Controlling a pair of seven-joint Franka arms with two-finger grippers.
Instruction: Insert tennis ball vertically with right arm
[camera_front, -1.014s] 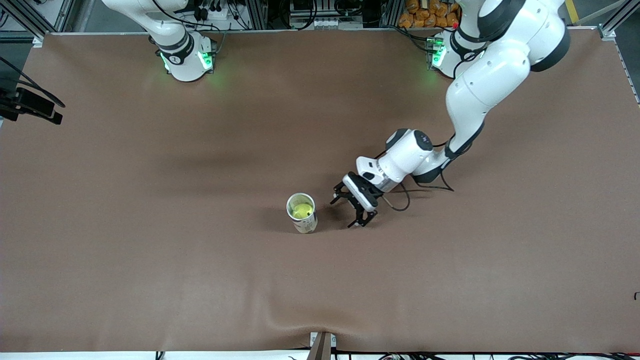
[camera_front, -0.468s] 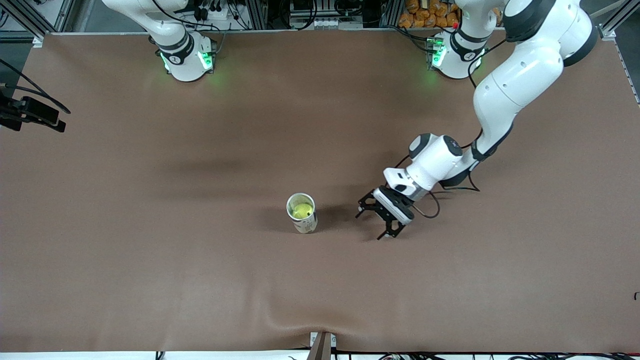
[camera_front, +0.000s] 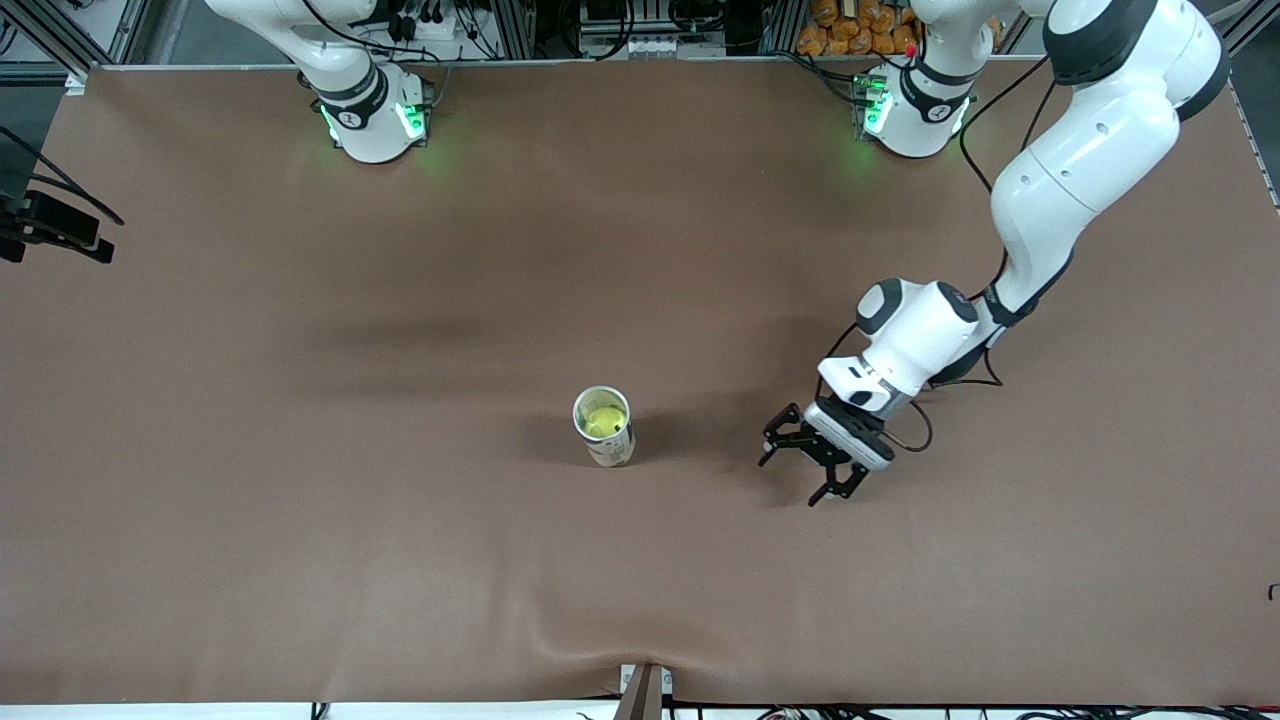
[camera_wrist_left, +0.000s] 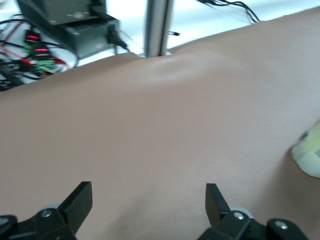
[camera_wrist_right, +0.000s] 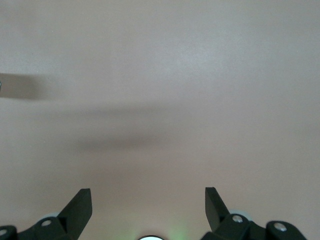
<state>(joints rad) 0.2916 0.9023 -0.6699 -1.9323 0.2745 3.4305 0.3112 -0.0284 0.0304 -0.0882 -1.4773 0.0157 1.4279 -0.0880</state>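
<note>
Over the middle of the tabletop (camera_front: 300, 560), somewhat toward the left arm's end, the left gripper (camera_front: 808, 470) hangs low with its two black fingers spread wide and nothing between them. In the left wrist view those fingers (camera_wrist_left: 80, 200) frame only bare brown cloth, with a pale edge of the can just showing at the side. Well apart from this gripper, toward the right arm's end, a white can (camera_front: 605, 428) stands upright near the tabletop's centre, its mouth open upward and the yellow-green tennis ball (camera_front: 603, 420) sitting inside it. The left arm (camera_front: 1060, 180) bends down from its base at the edge where the bases stand. The right gripper (camera_wrist_right: 148, 210) is also wide open and empty over plain tabletop. In the front view a dark part shows at the tabletop's edge at the right arm's end; I cannot tell whether it is that gripper.
</note>
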